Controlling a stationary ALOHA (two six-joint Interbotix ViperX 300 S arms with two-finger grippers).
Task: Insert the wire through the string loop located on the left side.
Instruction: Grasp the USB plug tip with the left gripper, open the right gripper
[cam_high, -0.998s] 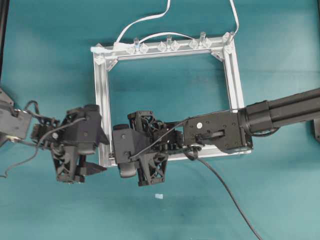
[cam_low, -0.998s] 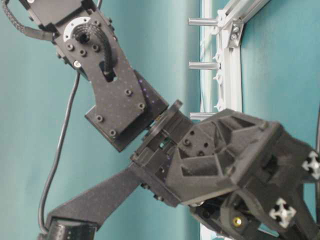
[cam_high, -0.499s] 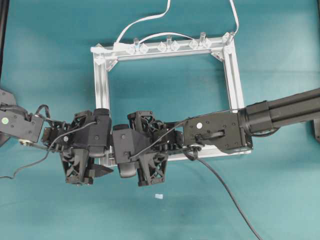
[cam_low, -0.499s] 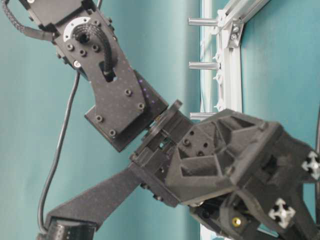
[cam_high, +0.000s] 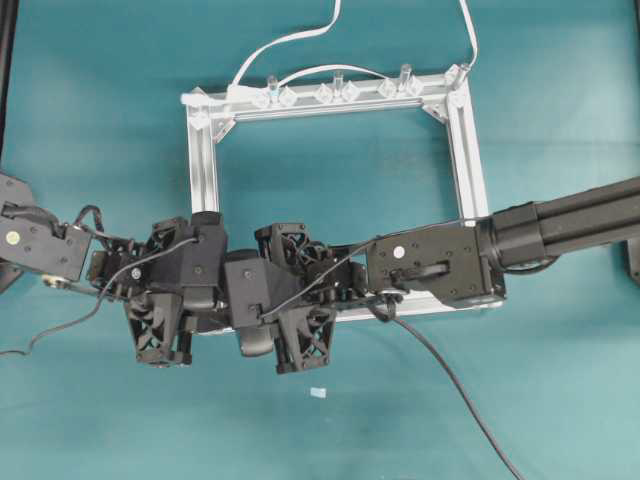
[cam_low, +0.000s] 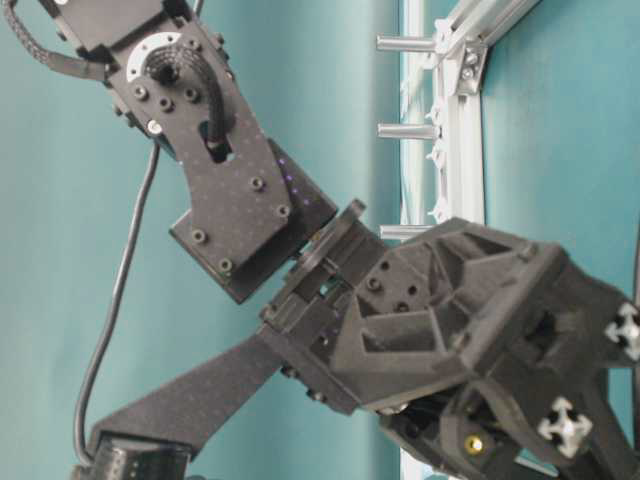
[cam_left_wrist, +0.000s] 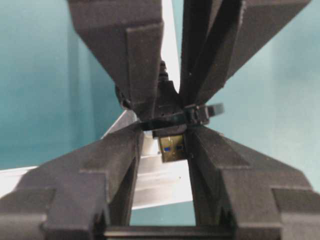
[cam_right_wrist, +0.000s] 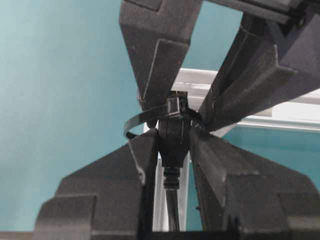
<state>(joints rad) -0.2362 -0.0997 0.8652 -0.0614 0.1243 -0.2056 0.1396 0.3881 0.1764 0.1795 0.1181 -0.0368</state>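
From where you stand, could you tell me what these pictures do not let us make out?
- String loop: overhead, hidden beneath both grippers.
- Plug: left wrist view, body masked by the right gripper; contact unclear.
- Wire: overhead, cut off at the bottom edge.
- Frame: table-level view, lower part blocked by the arm.

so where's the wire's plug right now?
In the left wrist view the plug sits centre frame between the left gripper fingers, metallic tip poking through the string loop. The right wrist view shows the right gripper clamped on its body.
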